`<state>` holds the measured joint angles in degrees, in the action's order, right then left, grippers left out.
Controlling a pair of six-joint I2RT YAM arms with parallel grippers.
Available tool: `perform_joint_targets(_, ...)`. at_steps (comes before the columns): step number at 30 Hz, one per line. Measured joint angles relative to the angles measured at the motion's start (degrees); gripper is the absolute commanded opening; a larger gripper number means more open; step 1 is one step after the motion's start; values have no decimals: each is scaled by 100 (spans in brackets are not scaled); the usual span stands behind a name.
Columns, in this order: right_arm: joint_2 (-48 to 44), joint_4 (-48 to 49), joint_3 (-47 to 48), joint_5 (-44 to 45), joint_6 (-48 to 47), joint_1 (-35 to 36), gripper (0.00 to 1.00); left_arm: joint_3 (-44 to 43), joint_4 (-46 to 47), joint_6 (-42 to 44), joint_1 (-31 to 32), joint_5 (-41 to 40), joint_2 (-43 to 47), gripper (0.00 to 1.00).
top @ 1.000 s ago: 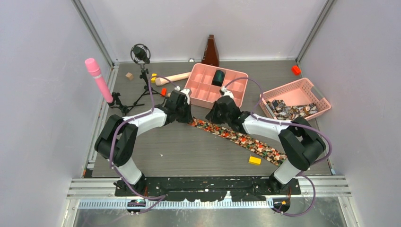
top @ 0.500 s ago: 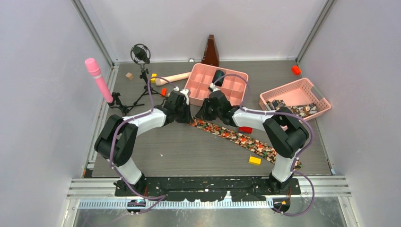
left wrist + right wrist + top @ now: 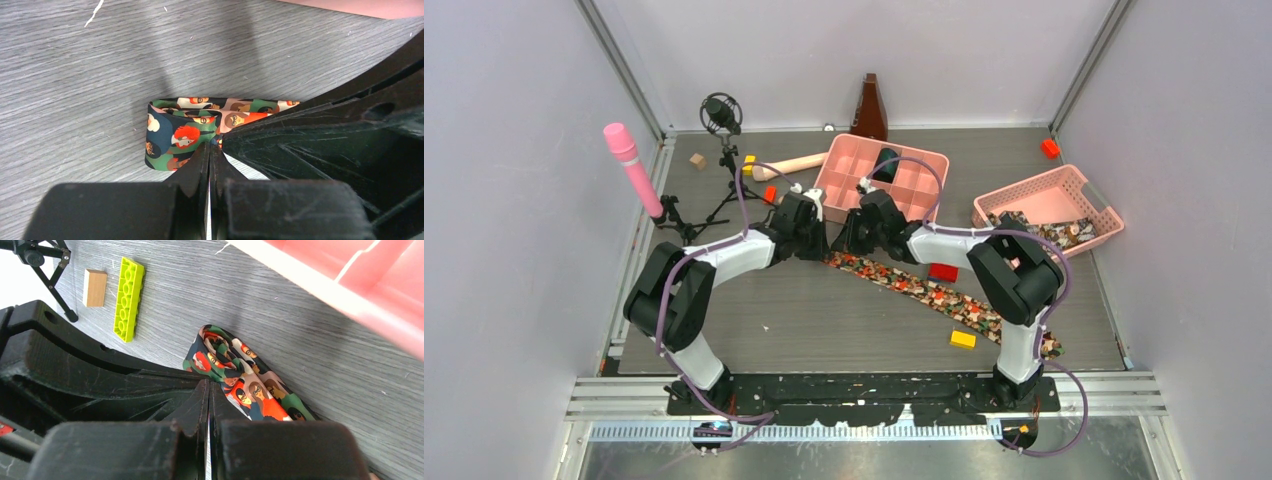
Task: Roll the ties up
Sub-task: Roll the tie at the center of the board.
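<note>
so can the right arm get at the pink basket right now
Probably not right away: nothing covers the pink basket, but the right pincer is shut on the folded end of the tie.

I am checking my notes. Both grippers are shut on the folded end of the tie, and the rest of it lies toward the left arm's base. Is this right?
Not quite. The rest of the tie runs toward the right arm's base, not the left one, as the top external view shows. The left gripper and right gripper are indeed shut on its folded end.
</note>
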<state>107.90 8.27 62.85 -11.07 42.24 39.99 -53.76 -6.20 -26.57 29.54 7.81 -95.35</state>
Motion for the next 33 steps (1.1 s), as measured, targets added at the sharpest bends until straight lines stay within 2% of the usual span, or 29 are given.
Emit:
perform_joint_targets(26, 498, -254, 326, 48, -7, 39, 0, 59, 59, -9, -125, 149, -7, 0)
perform_joint_targets(27, 498, -258, 326, 57, -7, 46, 0, 72, 72, -11, -136, 160, 0, 3)
perform_joint_targets(28, 501, -275, 326, 72, -9, 52, 0, 98, 87, -20, -155, 188, 15, 9)
perform_joint_targets(31, 501, -282, 328, 98, -11, 57, 0, 216, 151, -44, -227, 240, 131, 35)
perform_joint_targets(33, 501, -295, 328, 114, -11, 57, 0, 299, 225, -120, -302, 280, 240, 44)
